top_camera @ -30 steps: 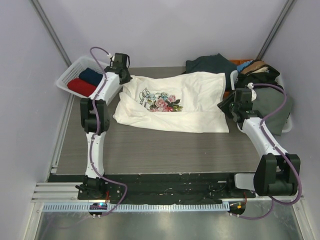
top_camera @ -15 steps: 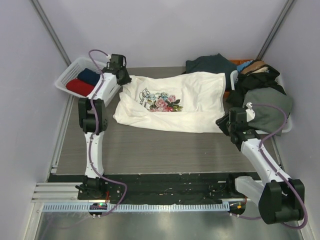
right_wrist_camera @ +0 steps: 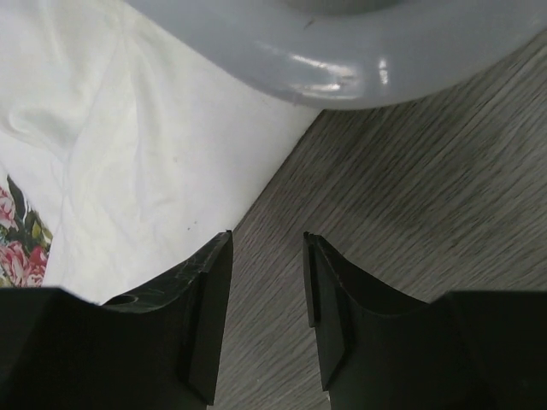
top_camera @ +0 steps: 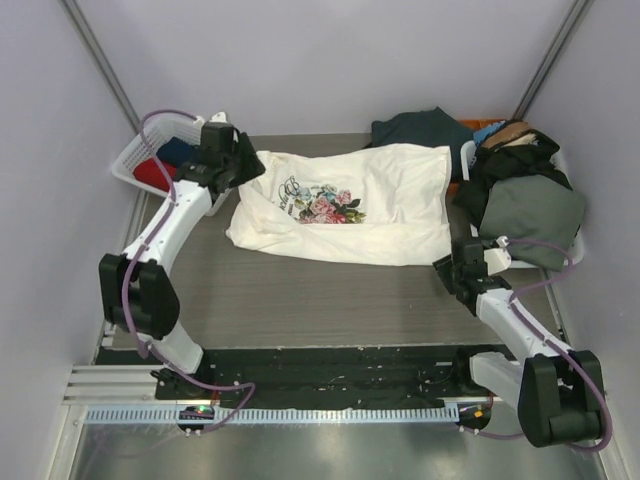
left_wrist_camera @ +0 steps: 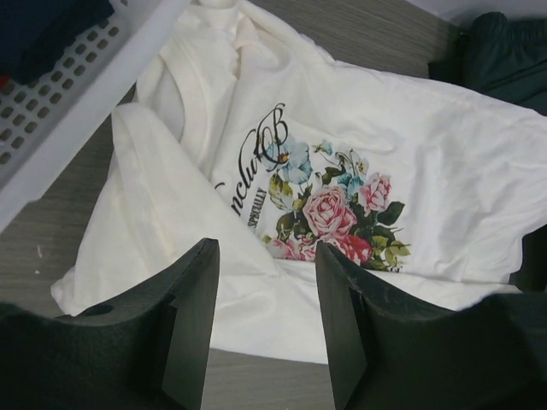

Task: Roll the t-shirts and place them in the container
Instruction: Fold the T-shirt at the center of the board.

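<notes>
Cream-white t-shirt [top_camera: 385, 205] with the rose print lies spread flat across the middle of the table [top_camera: 320, 295]. At upper left I see the white basket [top_camera: 128, 162] holding a red shirt [top_camera: 152, 174] and a navy shirt [top_camera: 178, 150]. My left pincer [left_wrist_camera: 267, 256] hangs released over the cream shirt's upper left corner. My right pincer [right_wrist_camera: 267, 248], released and empty too, sits just beside its lower right corner.

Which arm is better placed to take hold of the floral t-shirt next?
Probably right: the left hand, open, hangs high over the floral t-shirt at its collar end. The right hand, also open, sits low at the hem corner, mostly over bare table.
</notes>
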